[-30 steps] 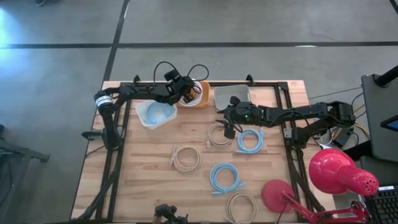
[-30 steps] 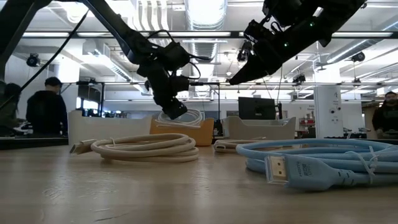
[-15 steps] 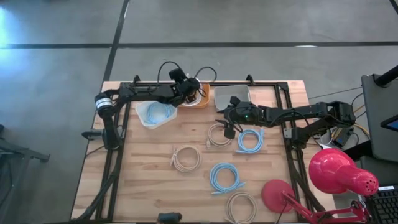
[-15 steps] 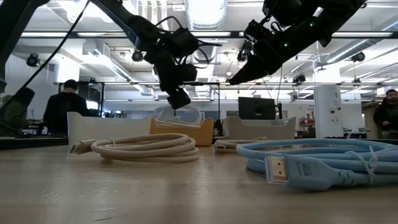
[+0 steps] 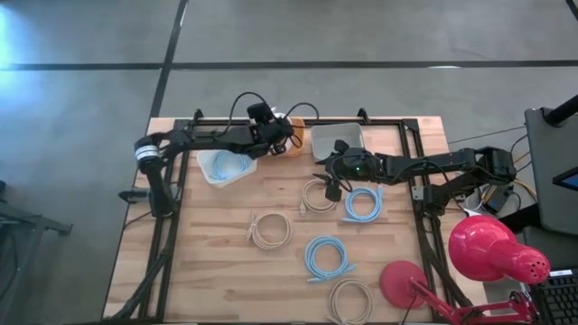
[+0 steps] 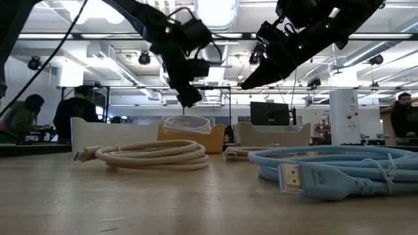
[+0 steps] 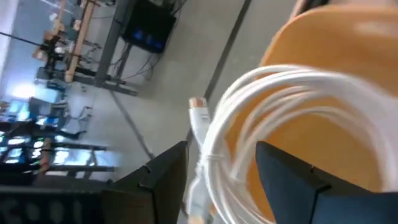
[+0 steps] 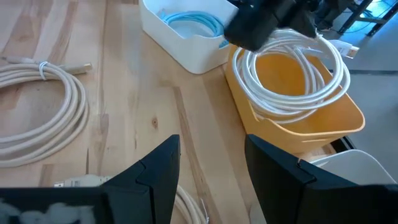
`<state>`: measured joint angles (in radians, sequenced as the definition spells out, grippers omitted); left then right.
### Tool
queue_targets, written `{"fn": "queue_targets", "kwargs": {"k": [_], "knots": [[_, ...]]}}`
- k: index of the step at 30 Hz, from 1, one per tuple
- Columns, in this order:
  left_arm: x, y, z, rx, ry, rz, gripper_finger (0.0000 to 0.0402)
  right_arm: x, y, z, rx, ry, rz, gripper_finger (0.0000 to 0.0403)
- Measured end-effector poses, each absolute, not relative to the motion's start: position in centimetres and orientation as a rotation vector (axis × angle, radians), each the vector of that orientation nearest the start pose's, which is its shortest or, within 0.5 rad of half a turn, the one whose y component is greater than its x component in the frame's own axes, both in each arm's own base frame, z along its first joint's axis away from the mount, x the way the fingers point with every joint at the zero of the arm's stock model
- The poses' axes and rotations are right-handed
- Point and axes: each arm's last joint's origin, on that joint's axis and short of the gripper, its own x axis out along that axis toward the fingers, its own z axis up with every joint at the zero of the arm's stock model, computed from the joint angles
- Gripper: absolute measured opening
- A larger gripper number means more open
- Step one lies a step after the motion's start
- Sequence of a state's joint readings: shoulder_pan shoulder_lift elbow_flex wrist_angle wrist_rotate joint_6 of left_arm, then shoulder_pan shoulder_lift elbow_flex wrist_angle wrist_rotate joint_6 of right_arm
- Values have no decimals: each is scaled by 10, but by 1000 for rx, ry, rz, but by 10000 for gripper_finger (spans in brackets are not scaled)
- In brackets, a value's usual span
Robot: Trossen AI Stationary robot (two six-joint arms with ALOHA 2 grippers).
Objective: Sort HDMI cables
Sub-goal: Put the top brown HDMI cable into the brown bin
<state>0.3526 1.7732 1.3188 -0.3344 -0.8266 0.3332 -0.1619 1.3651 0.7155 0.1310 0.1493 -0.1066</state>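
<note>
A white cable coil (image 7: 280,81) lies on top of the orange bin (image 5: 293,144), seen also in the right wrist view (image 8: 245,78) and the low view (image 6: 188,123). My left gripper (image 6: 188,99) hovers open just above it, a finger on either side (image 7: 222,149), apart from it. My right gripper (image 5: 329,185) is open (image 8: 211,140) and high (image 6: 245,83) over a beige coil (image 5: 316,196). A light blue coil (image 8: 189,22) rests in the white bin (image 5: 226,167). Two more blue coils (image 5: 363,203) (image 5: 327,257) and three beige coils (image 5: 271,228) (image 5: 350,298) lie flat on the table.
A grey bin (image 5: 337,140) stands to the right of the orange one, along the table's far edge. A red lamp (image 5: 492,253) sits at the near right corner. Black frame rails (image 5: 172,235) run down both table sides. People show in the room behind (image 6: 78,117).
My left gripper held the white coil at the orange bin, let it go and rose. The coil now lies on the bin, clear of the fingers. My right arm has kept still.
</note>
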Motion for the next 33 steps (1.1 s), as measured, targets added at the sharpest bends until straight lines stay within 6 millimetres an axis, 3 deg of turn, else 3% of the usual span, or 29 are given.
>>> {"fn": "queue_targets", "kwargs": {"k": [7,11,14,23,29,33], "knots": [[330,100,297,332,811,788,209,277,-49,214,-58,530,-287,178],[308,84,307,215,735,637,208,277,-48,213,-7,524,-246,178],[292,76,299,141,723,532,209,278,-46,213,32,519,-184,178],[258,58,231,2,686,420,209,279,-44,209,137,528,-171,173],[249,46,206,-60,584,309,209,289,-39,180,162,640,-156,160],[248,43,202,-70,561,257,209,294,-30,157,246,737,-105,149]]}}
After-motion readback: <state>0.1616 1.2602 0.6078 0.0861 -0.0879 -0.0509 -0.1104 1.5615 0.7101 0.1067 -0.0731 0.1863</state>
